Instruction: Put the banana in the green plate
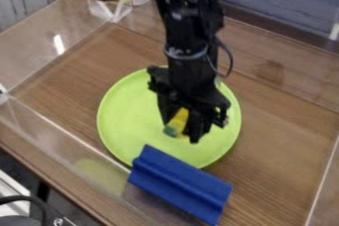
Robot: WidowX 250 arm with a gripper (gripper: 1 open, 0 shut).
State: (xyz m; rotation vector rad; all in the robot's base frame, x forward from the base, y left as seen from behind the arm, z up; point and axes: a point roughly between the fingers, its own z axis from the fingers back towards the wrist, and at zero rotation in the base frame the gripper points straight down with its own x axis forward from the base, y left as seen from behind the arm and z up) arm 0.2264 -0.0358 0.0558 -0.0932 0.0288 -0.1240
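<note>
Nearly done: gripper (pixel 184 123) clamped on the banana (pixel 172 122), low over the green plate (pixel 133 106). Judged remaining: release it there and withdraw.

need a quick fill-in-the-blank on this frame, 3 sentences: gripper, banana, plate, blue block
1. The gripper is shut on the ___, a small yellow piece showing between its fingers.
2. It hangs directly over the round ___ plate.
3. The blue block lies at the plate's near edge, on the side toward the ___.

Missing words: banana; green; camera
</note>
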